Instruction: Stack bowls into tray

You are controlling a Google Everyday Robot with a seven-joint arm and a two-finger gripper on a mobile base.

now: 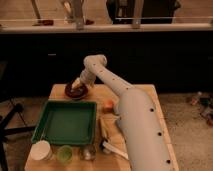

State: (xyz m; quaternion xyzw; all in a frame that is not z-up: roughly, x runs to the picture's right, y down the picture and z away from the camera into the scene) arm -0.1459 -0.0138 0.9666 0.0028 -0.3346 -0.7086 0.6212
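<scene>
Nearest us, along the front edge of the worktop (155, 107), stand three cups in a row: a white cup (41, 149), a green cup (64, 153) and a steel cup (88, 151). We take them as no part of the job; lined up in front of the tray, they leave its other sides free. Beside them on the right lie some pale utensils (114, 148), too blurred for us to name.

Behind the cups sits the tray (66, 122), flat on the worktop, and we see nothing in it. We judge it is placed close to the bowl so that it needs only a short carry over the raised rim.

Just off the tray's far right corner lies a small orange object (108, 104), partly behind the arm (135, 120), which crosses the right half of the worktop and bends back toward the far edge. This object is apart from the tray and untouched.

Farthest, at the back left of the worktop, is the dark bowl (76, 91), just beyond the tray's far rim. The gripper (76, 85) is down over it, seemingly at or inside its rim, angled from the right. The fingers are spread, but we cannot tell whether they touch the bowl. We judge the arm reaches here because the bowl is to go into the tray. It is not in the tray yet.
</scene>
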